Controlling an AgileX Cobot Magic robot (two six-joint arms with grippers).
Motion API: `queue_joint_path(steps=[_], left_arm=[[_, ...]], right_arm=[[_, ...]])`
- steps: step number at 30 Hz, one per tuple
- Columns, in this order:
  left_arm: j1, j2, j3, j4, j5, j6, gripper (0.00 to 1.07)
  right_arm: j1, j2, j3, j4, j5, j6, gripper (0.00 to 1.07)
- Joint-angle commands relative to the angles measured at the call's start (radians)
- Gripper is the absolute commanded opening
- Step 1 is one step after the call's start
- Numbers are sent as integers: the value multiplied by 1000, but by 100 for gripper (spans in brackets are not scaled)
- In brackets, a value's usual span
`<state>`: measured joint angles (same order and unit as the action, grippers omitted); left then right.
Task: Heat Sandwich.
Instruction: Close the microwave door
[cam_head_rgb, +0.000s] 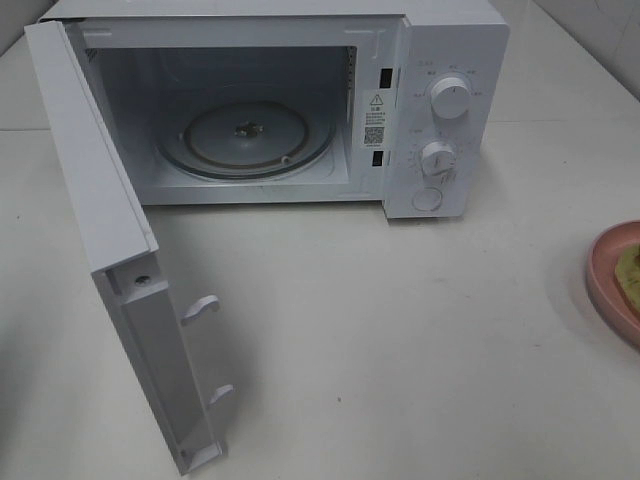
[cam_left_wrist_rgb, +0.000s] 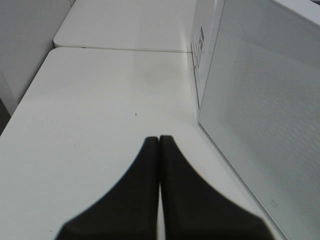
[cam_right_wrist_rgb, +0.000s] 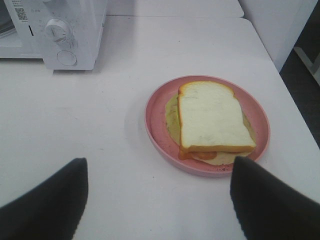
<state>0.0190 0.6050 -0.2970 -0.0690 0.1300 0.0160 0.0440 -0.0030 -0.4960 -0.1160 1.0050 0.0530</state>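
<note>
The microwave oven (cam_head_rgb: 270, 110) stands with its door (cam_head_rgb: 110, 240) swung fully out, and the glass turntable (cam_head_rgb: 248, 140) inside is bare, so the cavity is ready to receive food and nothing has yet gone in.

The right gripper (cam_right_wrist_rgb: 157, 200) is released, its two dark fingers (cam_right_wrist_rgb: 45, 205) spread wide and holding nothing. Just ahead of it and between the lines of those fingers lies the sandwich (cam_right_wrist_rgb: 212, 117), flat on a round pink plate (cam_right_wrist_rgb: 160, 130); green and orange-red filling shows at the bread's edges. The wide spread and the straight-on aim look chosen to take the plate or the sandwich, though which of the two cannot be told. The oven's control panel, with its knobs (cam_right_wrist_rgb: 58, 31), sits well beyond the plate and off to one side of this claw. In the high view only the plate's edge shows at the table's (cam_head_rgb: 400, 330) right margin.

The left gripper (cam_left_wrist_rgb: 159, 145) is clenched, fingertips pressed together with nothing between them. It hovers over bare tabletop with the outer face of the open door close along one side, probably parked clear of the loading path.
</note>
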Motion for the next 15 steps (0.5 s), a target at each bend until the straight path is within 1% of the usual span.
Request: queue_joint_path(steps=[1, 2, 4, 6, 7, 8, 10, 11, 12, 15], left_arm=[[2, 61, 41, 0, -197, 1, 0], [2, 61, 41, 0, -197, 1, 0], [-2, 138, 52, 0, -306, 1, 0], [-2, 169, 52, 3, -339, 1, 0], [-3, 235, 52, 22, -422, 1, 0], [-3, 270, 52, 36, -468, 1, 0], [-3, 329, 52, 63, -549, -1, 0], [-3, 329, 52, 63, -549, -1, 0], [-3, 402, 52, 110, -632, -9, 0], [-3, 492, 52, 181, -714, -38, 0]], right_arm=[[-7, -29, 2, -4, -10, -6, 75], [-7, -29, 2, -4, -10, -6, 75], [-7, -29, 2, -4, -10, -6, 75], [-7, -29, 2, -4, -10, -6, 75], [-7, -29, 2, -4, -10, -6, 75], [-7, -29, 2, -4, -10, -6, 75], [-7, -29, 2, -4, -10, -6, 75], [-7, -29, 2, -4, -10, -6, 75], [-7, -29, 2, -4, -10, -6, 75], [-7, -29, 2, -4, -10, -6, 75]])
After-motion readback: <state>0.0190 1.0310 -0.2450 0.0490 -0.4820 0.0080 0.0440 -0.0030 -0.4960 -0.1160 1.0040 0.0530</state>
